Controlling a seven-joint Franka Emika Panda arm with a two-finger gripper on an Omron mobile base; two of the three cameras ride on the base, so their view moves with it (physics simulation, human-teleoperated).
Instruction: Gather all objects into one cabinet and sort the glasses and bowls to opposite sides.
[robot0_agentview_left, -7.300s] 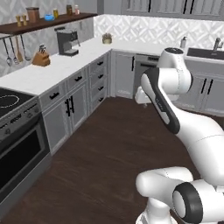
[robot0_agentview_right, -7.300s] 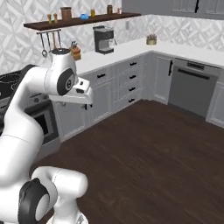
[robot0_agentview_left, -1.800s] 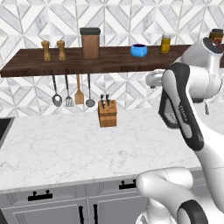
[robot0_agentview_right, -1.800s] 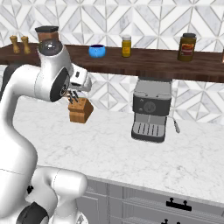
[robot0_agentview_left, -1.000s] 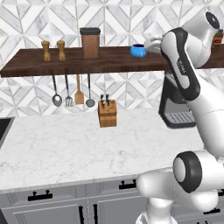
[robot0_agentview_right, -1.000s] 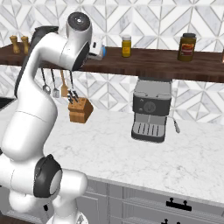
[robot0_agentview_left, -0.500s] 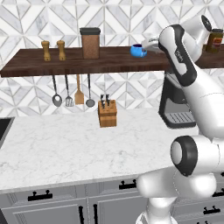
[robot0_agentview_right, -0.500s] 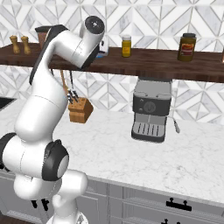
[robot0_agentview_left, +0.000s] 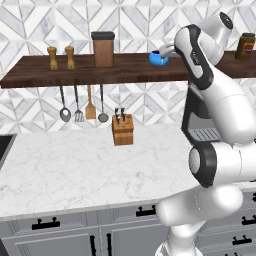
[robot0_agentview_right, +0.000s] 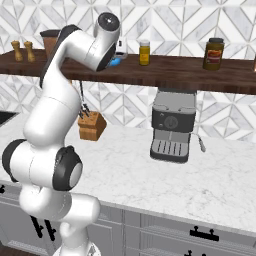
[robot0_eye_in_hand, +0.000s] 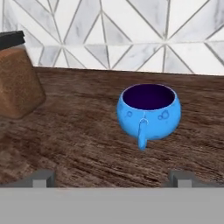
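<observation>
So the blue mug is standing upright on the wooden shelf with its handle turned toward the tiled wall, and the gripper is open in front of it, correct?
Not quite: the handle of the blue mug points toward the gripper, away from the wall, as the hand view shows. The rest holds: it stands upright on the wooden shelf, with the gripper open in front of it.

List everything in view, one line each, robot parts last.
blue mug: one, bright blue, upright on the shelf, handle toward the gripper
wooden shelf: one, dark brown, on the wall
brown canister: one, dark lid, on the shelf left of the mug
shakers: two, tan, shelf's left part
jars: two, one yellow, one dark, shelf's right part
utensils: four, hanging under the shelf
knife block: one, wooden, on the counter
coffee machine: one, grey, on the counter
gripper: one, open, in front of the mug
</observation>
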